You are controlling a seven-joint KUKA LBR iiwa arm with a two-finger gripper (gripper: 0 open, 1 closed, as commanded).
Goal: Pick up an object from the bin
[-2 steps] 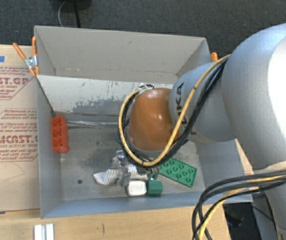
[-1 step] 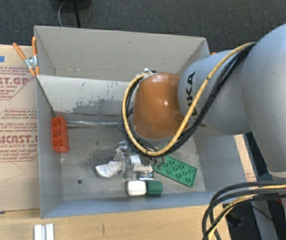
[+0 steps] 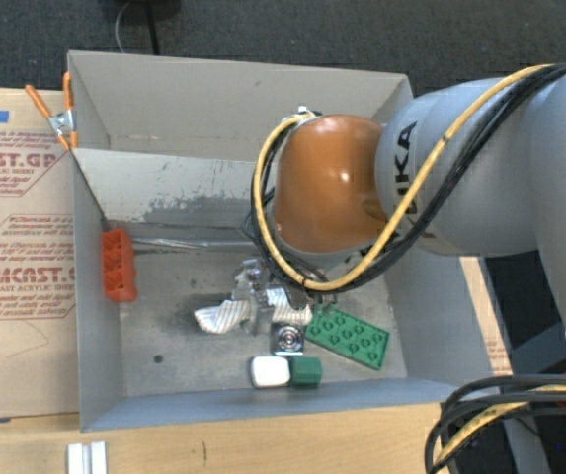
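Pincer (image 3: 261,292): low over the middle of the bin (image 3: 164,107) floor; how open it is, or any hold, cannot be told.
Nearest thing: crumpled white striped piece (image 3: 219,317), just beside it, left.
Right: green flat plate (image 3: 350,337).
Far left: orange brick (image 3: 118,265).

You have fairly bright, even light falling from above. It leaves the far wall of the grey bin (image 3: 233,92) pale and flat. The floor goes darker at the middle of the frame, where the arm (image 3: 500,166) and its orange cover (image 3: 327,181) throw a soft-edged shadow. A small white highlight sits on the cover's dome, just right of centre, and a fainter sheen runs along the arm's grey shell. The white block (image 3: 270,370) at lower middle reads brightest. The orange brick (image 3: 118,265) at left casts hardly any shadow. Beyond the bin, the top of the frame is dark.
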